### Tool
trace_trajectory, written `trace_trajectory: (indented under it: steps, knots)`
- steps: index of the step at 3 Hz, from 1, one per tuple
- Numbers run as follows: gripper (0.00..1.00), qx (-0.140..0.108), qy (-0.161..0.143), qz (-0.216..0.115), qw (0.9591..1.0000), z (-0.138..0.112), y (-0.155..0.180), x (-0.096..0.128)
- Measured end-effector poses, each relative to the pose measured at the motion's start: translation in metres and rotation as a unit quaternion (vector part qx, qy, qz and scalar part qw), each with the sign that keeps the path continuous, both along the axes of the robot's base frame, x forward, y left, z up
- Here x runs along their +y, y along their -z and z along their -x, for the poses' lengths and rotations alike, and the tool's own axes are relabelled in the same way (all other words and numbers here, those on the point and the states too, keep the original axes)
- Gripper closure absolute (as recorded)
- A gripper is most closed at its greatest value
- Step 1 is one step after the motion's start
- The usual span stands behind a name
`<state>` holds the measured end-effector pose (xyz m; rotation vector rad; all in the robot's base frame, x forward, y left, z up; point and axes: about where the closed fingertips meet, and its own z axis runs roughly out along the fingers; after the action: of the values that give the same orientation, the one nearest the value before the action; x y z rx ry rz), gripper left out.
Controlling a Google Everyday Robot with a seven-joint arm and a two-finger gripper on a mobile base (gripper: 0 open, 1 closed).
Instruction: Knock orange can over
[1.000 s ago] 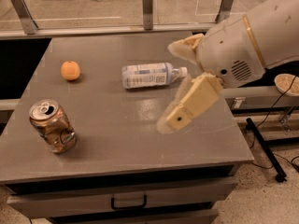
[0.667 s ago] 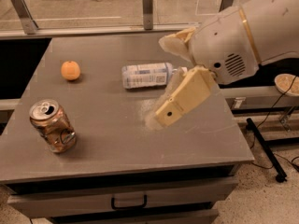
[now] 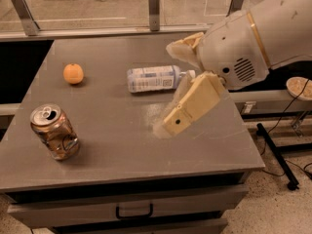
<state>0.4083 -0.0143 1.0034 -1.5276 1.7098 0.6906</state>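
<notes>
Grey table [image 3: 126, 165] carries everything. White arm [image 3: 273, 28] reaches in from the right and puts the gripper [image 3: 168, 87] over the table's middle-right, just in front of the bottle, jaws spread wide with nothing between them. That fits a reach to grasp. Clear plastic bottle [image 3: 151, 78] lies on its side mid-table, just behind the gripper and in its likely path. Orange can [image 3: 53, 133] stands upright, a bit tilted, near the front-left edge, well apart from the gripper; this looks like the approach stage. Small orange fruit [image 3: 73, 73] sits back-left, not involved. Versus a second ago the gripper has shifted left toward the can. Can, bottle and fruit unmoved.
</notes>
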Motion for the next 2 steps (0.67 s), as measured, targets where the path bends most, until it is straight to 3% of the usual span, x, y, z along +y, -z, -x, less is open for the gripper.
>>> trace_trajectory:
  steps: [1,2]
  knots:
    - [0.0,0.017,-0.017,-0.013,0.9996,-0.01,0.042,0.015]
    - [0.0,0.02,-0.036,-0.046,0.9981,-0.025,0.099,0.038]
